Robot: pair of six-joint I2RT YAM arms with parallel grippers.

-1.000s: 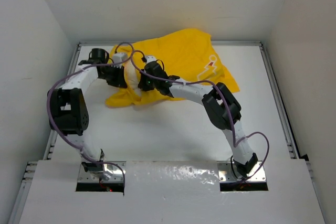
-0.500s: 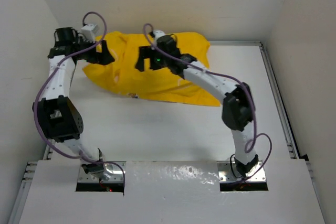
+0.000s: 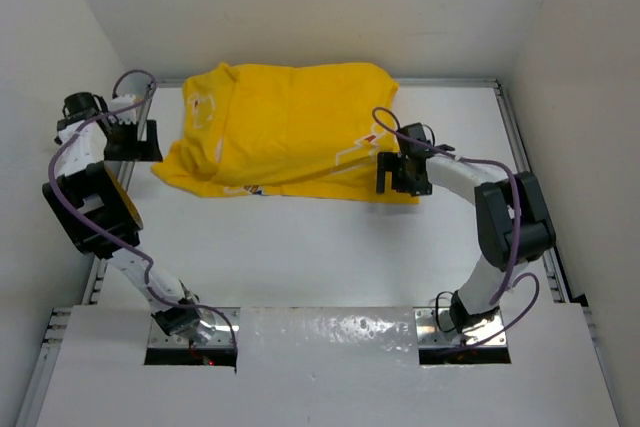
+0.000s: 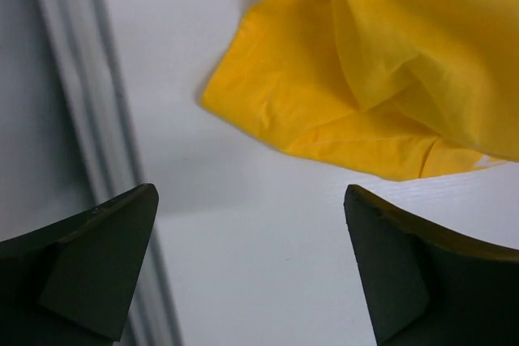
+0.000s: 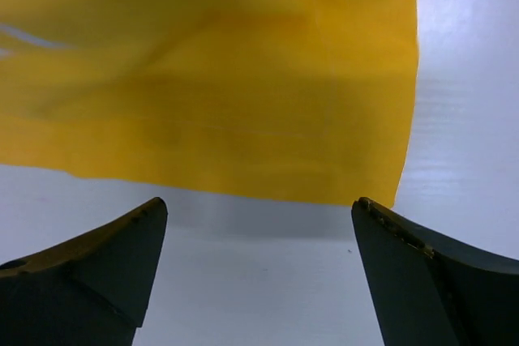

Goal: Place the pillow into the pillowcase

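The left gripper [image 3: 140, 140] hangs just beside the pillowcase's [image 3: 290, 127] left end, above the table [image 3: 300, 247] and close to the rail [image 3: 148, 97] along its side. Its jaws stand wide apart with nothing between them. In the left wrist view [image 4: 251, 200] only bare table [image 4: 268, 265] lies under the gap, and the pillowcase's [image 4: 389, 79] loose, folded corner lies a little ahead of the tips, not touching them.

The pillowcase lies across the far half of the table, rumpled and puffed up in the middle. A pale print [image 3: 204, 107] shows near its left end and another [image 3: 355, 147] near its right. The pillow cannot be seen in any view.

The right gripper [image 3: 393, 173] sits at the pillowcase's near right corner. Its jaws are also spread wide and hold nothing. In the right wrist view [image 5: 259, 204] the pillowcase's [image 5: 211, 103] straight hem lies just ahead of the tips.
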